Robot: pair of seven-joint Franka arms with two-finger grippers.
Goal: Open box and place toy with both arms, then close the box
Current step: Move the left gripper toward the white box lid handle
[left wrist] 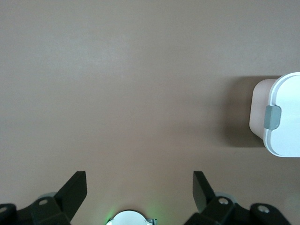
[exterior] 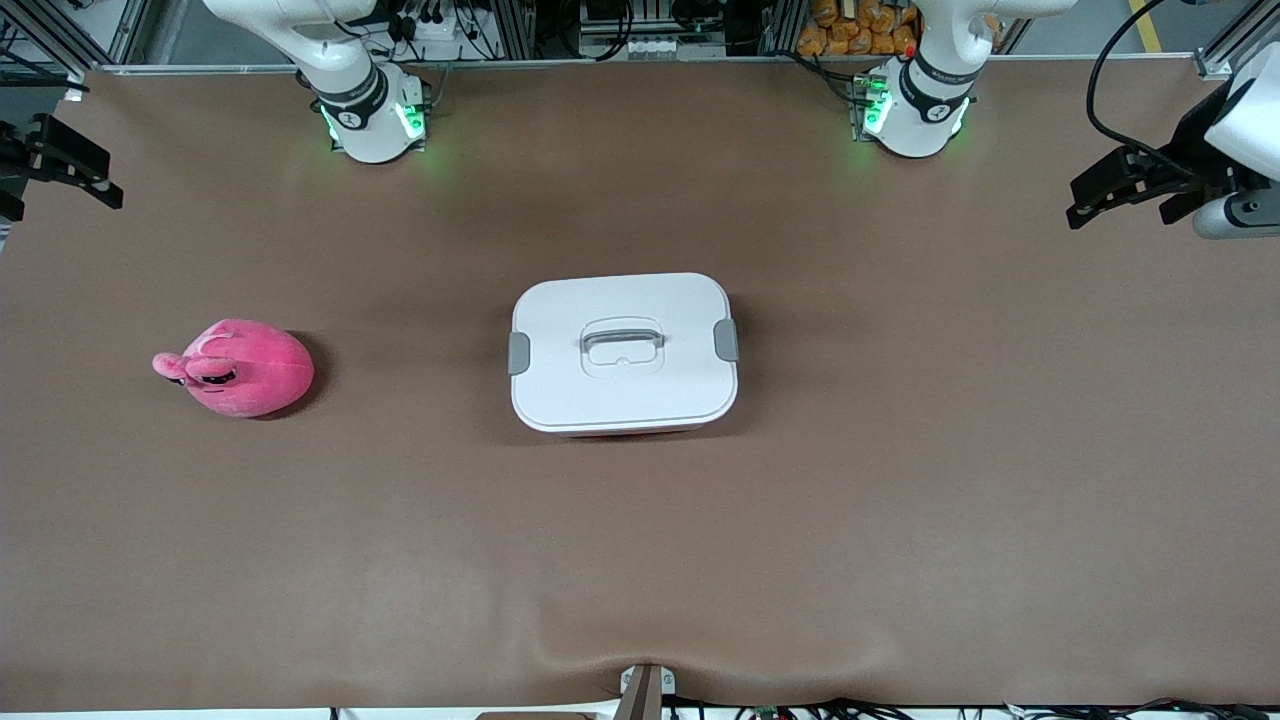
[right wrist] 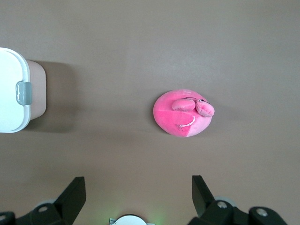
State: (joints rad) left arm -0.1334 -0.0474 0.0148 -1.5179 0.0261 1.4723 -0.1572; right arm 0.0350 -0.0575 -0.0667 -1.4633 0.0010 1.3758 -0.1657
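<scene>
The box (exterior: 624,352) sits in the middle of the brown table (exterior: 900,520), its white lid (exterior: 640,300) on, the grey handle (exterior: 622,341) lying flat in its recess and a grey clip (exterior: 518,352) at each short end folded down against the side. The toy (exterior: 240,367), a small pink plush, lies on the table well apart from the box, toward the right arm's end, its snout pointing away from the box. The left gripper (exterior: 1110,190) hangs in the air over the left arm's end of the table, its fingers (left wrist: 75,190) spread apart and empty; its wrist view shows bare table under them and one end of the box with a clip off to the side. The right gripper (exterior: 60,165) hangs over the right arm's end of the table, fingers (right wrist: 75,194) likewise spread wide and holding nothing, with the toy below and ahead of them in its wrist view and the box end farther off
</scene>
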